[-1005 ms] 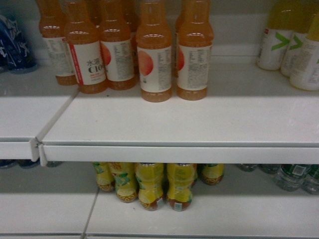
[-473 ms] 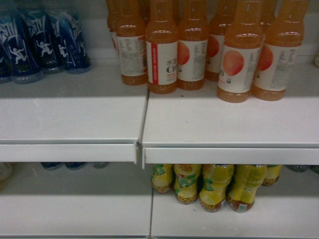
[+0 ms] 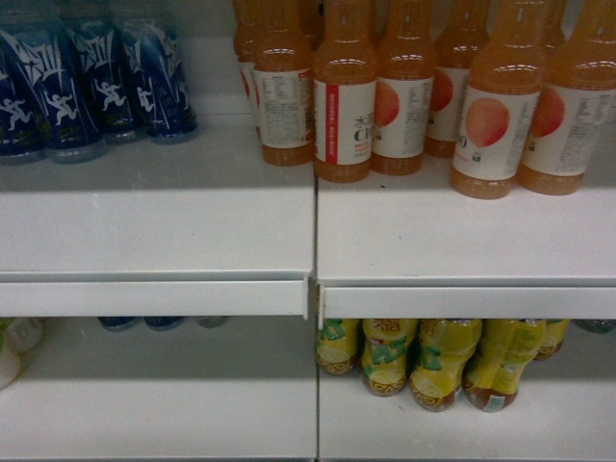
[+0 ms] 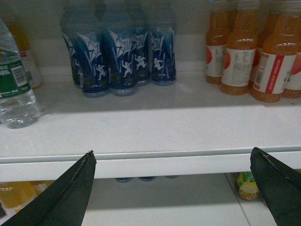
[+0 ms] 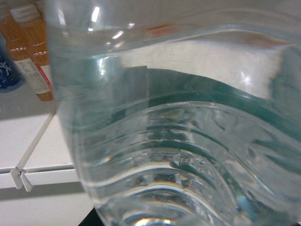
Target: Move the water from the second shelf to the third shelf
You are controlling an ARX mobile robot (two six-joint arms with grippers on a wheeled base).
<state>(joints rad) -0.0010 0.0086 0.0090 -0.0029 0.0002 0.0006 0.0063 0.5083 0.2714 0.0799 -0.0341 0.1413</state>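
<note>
Head view. A white metal shelf (image 3: 192, 231) runs across the frame, split by a seam slightly right of centre. At its back left stand dark blue-labelled bottles with white running figures (image 3: 91, 82). From the seam to the right edge stand orange juice bottles with white labels (image 3: 344, 106), two rows deep, the front ones nearer the shelf's front lip. On the lower white shelf (image 3: 154, 414), under the right section, sits a cluster of yellow-labelled tea bottles (image 3: 433, 361). Neither of my grippers shows here.

Left wrist view. My left gripper (image 4: 171, 188) is spread wide, its two dark fingers (image 4: 66, 197) at the bottom corners with nothing between them, below the shelf's front lip. One clear ribbed plastic water bottle with a green wrap label (image 4: 14, 89) stands at the shelf's far left edge, cut by the frame. The blue-labelled bottles are grouped at the back, left of centre; the orange juice bottles stand at the back right. A yellow bottle shows under the shelf at lower right.

Right wrist view. A second clear ribbed water bottle with a green label band (image 5: 188, 141) fills nearly the whole frame, pressed close to the camera. My right gripper's fingers are hidden, so I cannot tell its state. At the left edge the shelf seam, orange bottles and a blue label show behind it.
</note>
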